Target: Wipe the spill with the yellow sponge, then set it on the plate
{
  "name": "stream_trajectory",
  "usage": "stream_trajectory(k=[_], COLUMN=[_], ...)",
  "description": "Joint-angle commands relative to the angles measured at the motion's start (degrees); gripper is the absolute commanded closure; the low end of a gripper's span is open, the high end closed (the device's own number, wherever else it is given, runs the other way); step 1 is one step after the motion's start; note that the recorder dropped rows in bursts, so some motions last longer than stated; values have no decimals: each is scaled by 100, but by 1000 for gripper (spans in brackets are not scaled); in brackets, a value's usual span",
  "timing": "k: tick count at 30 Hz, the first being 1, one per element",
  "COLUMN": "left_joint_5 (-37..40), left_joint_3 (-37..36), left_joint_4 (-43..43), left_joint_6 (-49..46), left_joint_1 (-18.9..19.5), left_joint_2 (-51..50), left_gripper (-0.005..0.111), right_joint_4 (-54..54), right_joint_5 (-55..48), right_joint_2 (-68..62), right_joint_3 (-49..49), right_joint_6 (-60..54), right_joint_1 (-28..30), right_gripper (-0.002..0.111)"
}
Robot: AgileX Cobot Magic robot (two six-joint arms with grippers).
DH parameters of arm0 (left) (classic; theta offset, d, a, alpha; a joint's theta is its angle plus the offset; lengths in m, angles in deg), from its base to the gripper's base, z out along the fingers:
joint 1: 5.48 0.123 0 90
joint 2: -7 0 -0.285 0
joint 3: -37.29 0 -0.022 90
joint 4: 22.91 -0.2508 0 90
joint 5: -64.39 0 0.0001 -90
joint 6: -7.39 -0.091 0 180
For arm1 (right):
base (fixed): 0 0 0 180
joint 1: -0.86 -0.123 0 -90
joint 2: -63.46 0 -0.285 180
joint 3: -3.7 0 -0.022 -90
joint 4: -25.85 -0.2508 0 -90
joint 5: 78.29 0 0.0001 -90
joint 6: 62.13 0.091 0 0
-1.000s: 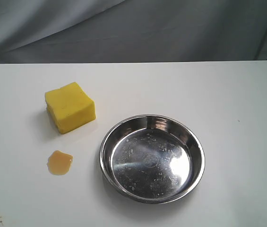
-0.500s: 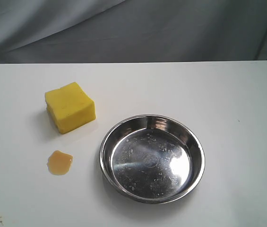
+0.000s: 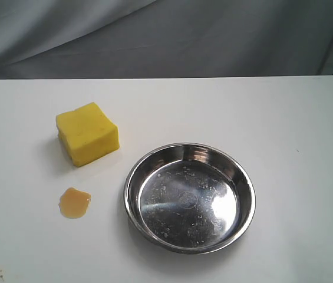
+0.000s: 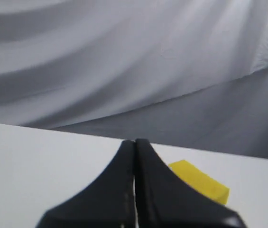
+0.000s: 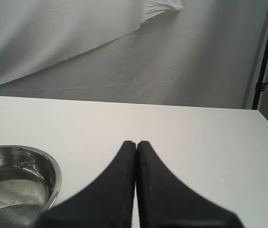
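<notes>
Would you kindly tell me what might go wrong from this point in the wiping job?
1. The left gripper and right gripper are both shut. Approaching the yellow sponge that way would likely shove it across the table rather than grasp it.
2. The spill lies fairly near the plate. A broad wipe could knock the rim or smear liquid towards it.
</notes>
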Motion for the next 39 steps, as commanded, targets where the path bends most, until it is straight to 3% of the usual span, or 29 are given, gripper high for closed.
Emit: stream_trajectory(k=[1, 5, 11, 16, 20, 24, 30, 35, 39], left_joint_5=[-818, -170, 1455, 2707, 3406, 3454, 3116, 2828, 3078], left_joint_3=[-21, 334, 1401, 2114, 2392, 2414, 2414, 2428, 2753], left_joint_4=[815, 932, -15, -672, -683, -492, 1014, 1116, 1125], left_joint_6=[422, 469, 466, 466, 233, -970, -2566, -2535, -2367], left_joint_1=[0, 0, 3, 3, 0, 0, -160, -330, -330], left_joint_2=[16, 16, -39, -780, -1594, -2432, -3437, -4372, -5317], left_gripper=[107, 107, 107, 107, 107, 107, 107, 107, 107], right_joint_4=[-18, -18, -18, -18, -18, -18, -18, -18, -18], right_joint_5=[22, 22, 22, 22, 22, 22, 22, 22, 22], right_joint_2=[15, 15, 15, 15, 15, 15, 15, 15, 15], right_joint_3=[21, 21, 21, 21, 21, 21, 21, 21, 21], right_joint_6=[4, 4, 4, 4, 4, 4, 4, 4, 4], right_joint_1=[-20, -20, -20, -20, -20, -20, -20, -20, -20], right_gripper=[108, 108, 108, 108, 108, 108, 108, 108, 108])
